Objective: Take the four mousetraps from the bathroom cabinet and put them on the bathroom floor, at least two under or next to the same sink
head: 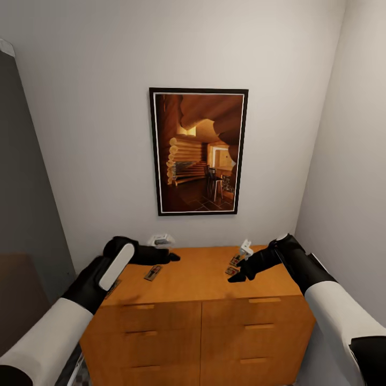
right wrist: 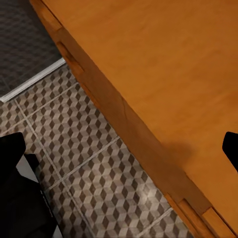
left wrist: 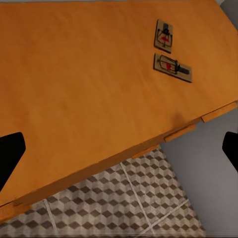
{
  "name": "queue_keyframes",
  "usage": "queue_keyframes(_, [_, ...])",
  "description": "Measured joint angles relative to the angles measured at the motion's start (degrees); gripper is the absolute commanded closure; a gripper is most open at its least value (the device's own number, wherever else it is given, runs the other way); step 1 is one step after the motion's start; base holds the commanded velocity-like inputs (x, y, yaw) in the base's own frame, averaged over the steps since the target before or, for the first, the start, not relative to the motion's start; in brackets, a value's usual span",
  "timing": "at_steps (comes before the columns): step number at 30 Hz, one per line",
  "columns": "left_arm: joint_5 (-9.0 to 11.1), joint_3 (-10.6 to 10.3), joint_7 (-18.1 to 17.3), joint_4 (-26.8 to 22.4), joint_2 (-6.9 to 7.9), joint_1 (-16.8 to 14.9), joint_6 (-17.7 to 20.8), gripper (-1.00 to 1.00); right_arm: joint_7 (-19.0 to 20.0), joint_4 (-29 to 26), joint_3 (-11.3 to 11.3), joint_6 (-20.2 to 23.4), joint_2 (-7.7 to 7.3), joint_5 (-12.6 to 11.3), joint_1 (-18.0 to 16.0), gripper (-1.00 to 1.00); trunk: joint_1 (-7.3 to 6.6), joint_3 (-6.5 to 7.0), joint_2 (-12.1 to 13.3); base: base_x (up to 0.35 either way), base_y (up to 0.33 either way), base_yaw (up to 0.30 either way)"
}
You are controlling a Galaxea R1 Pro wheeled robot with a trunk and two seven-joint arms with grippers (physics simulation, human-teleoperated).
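On top of the orange-brown cabinet [head: 198,284] lie the mousetraps. One mousetrap [head: 153,273] sits at the left, just below my left gripper [head: 172,258], which hovers open over the top. Another mousetrap [head: 113,287] peeks out from under my left forearm at the left edge. Two mousetraps [head: 236,261] [head: 231,271] lie at the right, beside my open right gripper [head: 237,277]. The left wrist view shows this pair [left wrist: 164,35] [left wrist: 173,68] across the cabinet top [left wrist: 89,89]. Cube-patterned bathroom floor [right wrist: 89,163] shows beyond the cabinet's edge. The bathroom sink is out of view.
A framed picture [head: 199,151] hangs on the wall behind the cabinet. Walls close in on the right [head: 348,161] and a dark panel [head: 27,187] stands on the left. The cabinet front has drawers with bar handles [head: 262,300]. A darker floor area [right wrist: 25,39] lies past a threshold strip.
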Motion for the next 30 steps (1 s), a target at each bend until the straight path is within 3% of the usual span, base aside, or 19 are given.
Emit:
queue_keyframes(4, [0.16,-4.74,-1.44,0.17,0.00,-0.03,0.00,-1.00,2.59,0.02,0.39,-2.27,-0.01,0.33,0.00,-1.00,0.00,0.00,0.00,0.000,0.000,0.000])
queue_keyframes(9, [0.25,-6.71,-2.63,0.27,0.03,-0.05,-0.03,-1.00,3.91,0.04,1.41,-3.36,-0.01,1.43,0.00,-1.00,0.00,0.00,0.00,0.000,0.000,0.000])
queue_keyframes(10, [0.33,-7.48,-3.18,0.31,0.10,-0.05,-0.04,-1.00,4.44,0.04,2.22,-3.77,0.01,3.69,0.00,-1.00,0.00,0.00,0.00,0.000,0.000,0.000])
queue_keyframes(16, [0.32,-7.87,-3.46,0.34,0.16,-0.05,-0.09,-1.00,4.68,0.04,2.69,-3.74,0.06,7.83,0.00,-1.00,0.00,0.00,0.00,0.000,0.000,0.000])
queue_keyframes(17, [0.33,-7.98,-3.54,0.35,0.18,-0.05,-0.11,-1.00,4.73,0.04,2.77,-3.70,0.07,10.90,0.00,-1.00,0.00,0.00,0.00,0.000,0.000,0.000])
queue_keyframes(19, [0.33,-8.01,-3.56,0.35,0.16,-0.05,-0.12,-1.00,4.73,0.03,2.80,-3.66,0.08,12.29,0.00,-1.00,0.00,0.00,0.00,0.000,0.000,0.000])
queue_keyframes(30, [0.33,-8.05,-3.59,0.31,0.11,-0.05,-0.13,-1.00,4.78,0.03,2.81,-3.55,0.14,14.67,0.00,-1.00,0.00,0.00,0.00,0.001,0.000,0.000])
